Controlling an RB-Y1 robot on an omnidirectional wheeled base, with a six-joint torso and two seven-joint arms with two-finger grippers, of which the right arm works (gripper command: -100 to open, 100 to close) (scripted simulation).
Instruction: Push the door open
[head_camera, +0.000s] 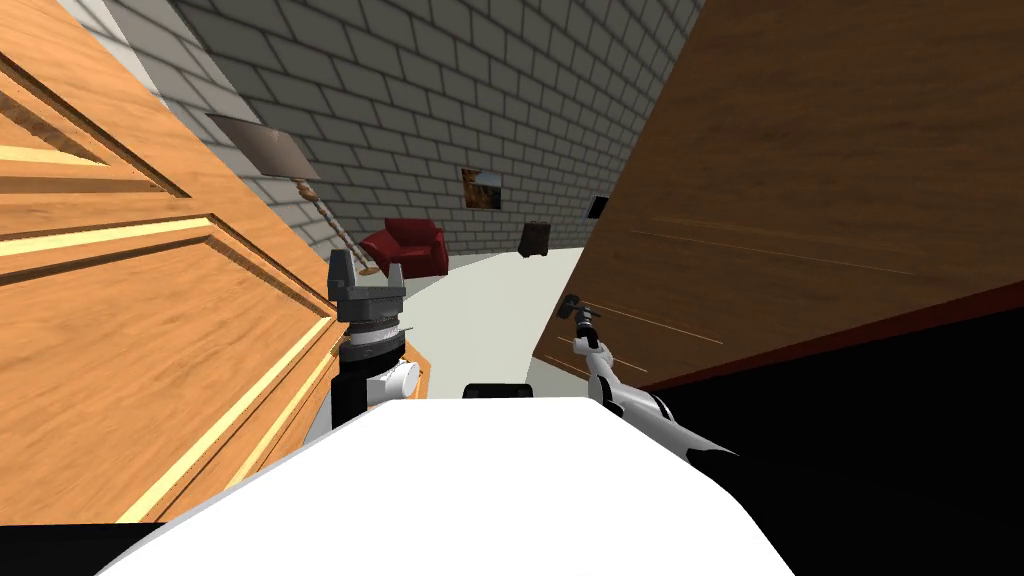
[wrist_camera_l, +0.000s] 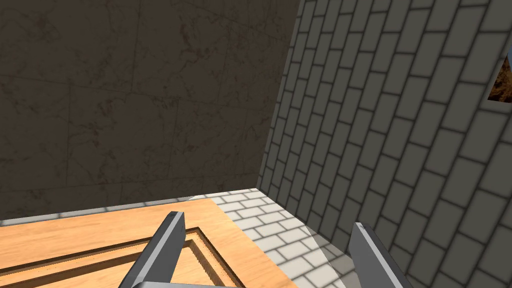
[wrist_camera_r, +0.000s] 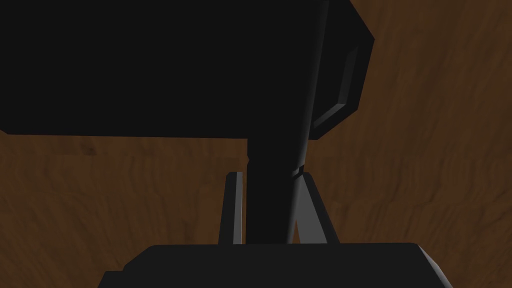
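A dark brown wooden door (head_camera: 800, 200) stands slanted on my right, and it also shows in the right wrist view (wrist_camera_r: 425, 175). Its dark lever handle (head_camera: 570, 303) sits near the door's lower edge. My right gripper (head_camera: 578, 320) is around the dark handle (wrist_camera_r: 280, 125), not shut on it, with gaps at the stem's sides (wrist_camera_r: 270, 175). My left gripper (head_camera: 367, 272) is raised and open beside a light wood panelled door (head_camera: 120, 350). Nothing lies between its fingers (wrist_camera_l: 267, 222), and one finger is over the panelled wood (wrist_camera_l: 100, 235).
Between the two doors a pale floor (head_camera: 490, 310) leads to a grey brick wall (head_camera: 450, 90). A red armchair (head_camera: 408, 246), a floor lamp (head_camera: 330, 215) and a small dark case (head_camera: 534, 238) stand there. A black area (head_camera: 900, 450) lies below the brown door.
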